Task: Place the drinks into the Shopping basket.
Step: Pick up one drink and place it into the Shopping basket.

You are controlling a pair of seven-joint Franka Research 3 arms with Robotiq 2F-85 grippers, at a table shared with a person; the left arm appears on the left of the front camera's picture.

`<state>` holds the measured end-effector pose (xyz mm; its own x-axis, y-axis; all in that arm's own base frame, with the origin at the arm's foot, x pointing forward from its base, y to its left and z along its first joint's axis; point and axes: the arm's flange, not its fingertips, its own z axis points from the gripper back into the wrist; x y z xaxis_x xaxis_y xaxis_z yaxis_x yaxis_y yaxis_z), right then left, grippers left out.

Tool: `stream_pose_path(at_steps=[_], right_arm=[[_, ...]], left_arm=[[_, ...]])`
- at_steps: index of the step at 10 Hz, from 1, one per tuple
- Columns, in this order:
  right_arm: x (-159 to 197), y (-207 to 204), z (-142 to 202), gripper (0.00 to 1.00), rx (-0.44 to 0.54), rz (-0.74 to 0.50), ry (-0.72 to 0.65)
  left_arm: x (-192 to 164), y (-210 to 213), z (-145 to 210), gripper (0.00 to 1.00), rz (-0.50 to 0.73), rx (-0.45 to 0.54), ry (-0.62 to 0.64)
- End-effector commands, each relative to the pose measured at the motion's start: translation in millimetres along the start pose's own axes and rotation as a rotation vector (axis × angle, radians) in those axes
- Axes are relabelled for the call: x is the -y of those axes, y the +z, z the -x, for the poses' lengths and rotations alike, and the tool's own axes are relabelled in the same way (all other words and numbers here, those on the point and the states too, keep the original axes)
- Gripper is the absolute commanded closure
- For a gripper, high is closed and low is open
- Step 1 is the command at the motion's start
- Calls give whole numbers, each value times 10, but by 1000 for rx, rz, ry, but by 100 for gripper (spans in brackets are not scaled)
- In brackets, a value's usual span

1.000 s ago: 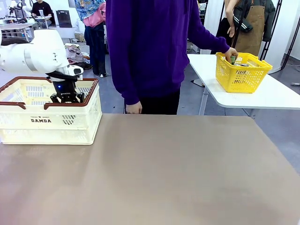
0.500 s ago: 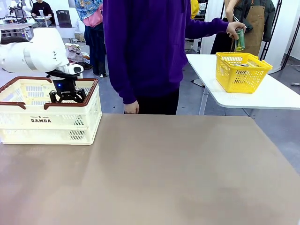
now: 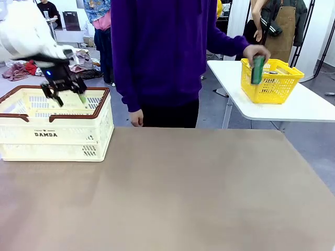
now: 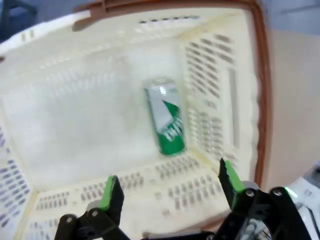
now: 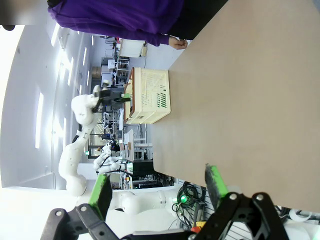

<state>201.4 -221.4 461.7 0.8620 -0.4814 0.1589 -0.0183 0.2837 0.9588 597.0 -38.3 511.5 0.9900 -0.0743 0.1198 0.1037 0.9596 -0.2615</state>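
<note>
the left gripper (image 3: pixel 67 97) hangs open and empty over the shopping basket (image 3: pixel 52 137), where a green can (image 4: pixel 166 122) lies on its side, long axis twelve to six. a person's hand (image 3: pixel 255 52) holds another can (image 3: pixel 257 69) roughly upright at two o'clock, well apart, probably nearer the open right gripper (image 5: pixel 157 185).

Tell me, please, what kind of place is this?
Likely a robotics lab staging shopping tasks: the left gripper above the Shopping basket, a yellow basket on a white table.
</note>
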Motion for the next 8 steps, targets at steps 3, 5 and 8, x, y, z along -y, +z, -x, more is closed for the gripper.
stream_pose_path(at_steps=[3,5,8], right_arm=[[-15,14,-32,0,8,-23,27],[-15,14,-32,0,8,-23,27],[-15,14,-32,0,8,-23,27]], left_arm=[[-65,1054,987,0,509,5,-85],[-442,1063,1609,0,813,35,-46],[-1344,869,2129,0,1154,57,13]])
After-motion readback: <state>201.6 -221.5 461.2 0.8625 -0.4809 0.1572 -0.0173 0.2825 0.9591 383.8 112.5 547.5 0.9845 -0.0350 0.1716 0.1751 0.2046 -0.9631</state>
